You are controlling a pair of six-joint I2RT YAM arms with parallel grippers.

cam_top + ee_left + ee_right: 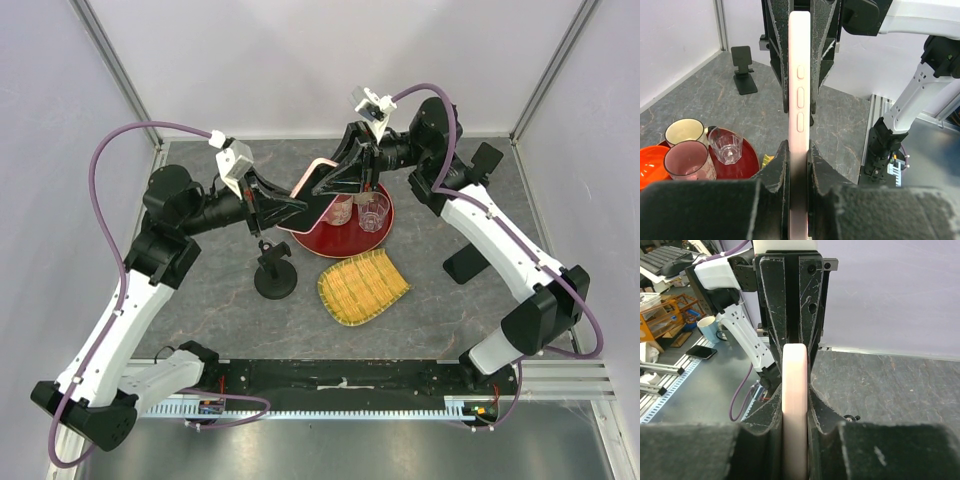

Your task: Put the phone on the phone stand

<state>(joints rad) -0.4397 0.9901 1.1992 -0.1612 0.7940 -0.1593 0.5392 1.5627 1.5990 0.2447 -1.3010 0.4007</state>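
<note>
Above the table point(705, 107), left fingers point(772, 170) and right fingers point(777, 50) pinch the phone point(799, 100).

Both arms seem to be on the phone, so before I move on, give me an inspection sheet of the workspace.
Surface: grey marbled table; no spills seen.
Job's things: phone held on edge in the air; round-base stand empty, near the left arm; folding stand empty, by the far wall.
Clutter: red tray with two mugs and clear glass; orange bowl by the mugs; woven tray.
Grippers: left gripper and right gripper both shut on the phone, at opposite ends.
Cables: purple cables loop over each arm, clear of the phone.
Surroundings: white walls.
</note>
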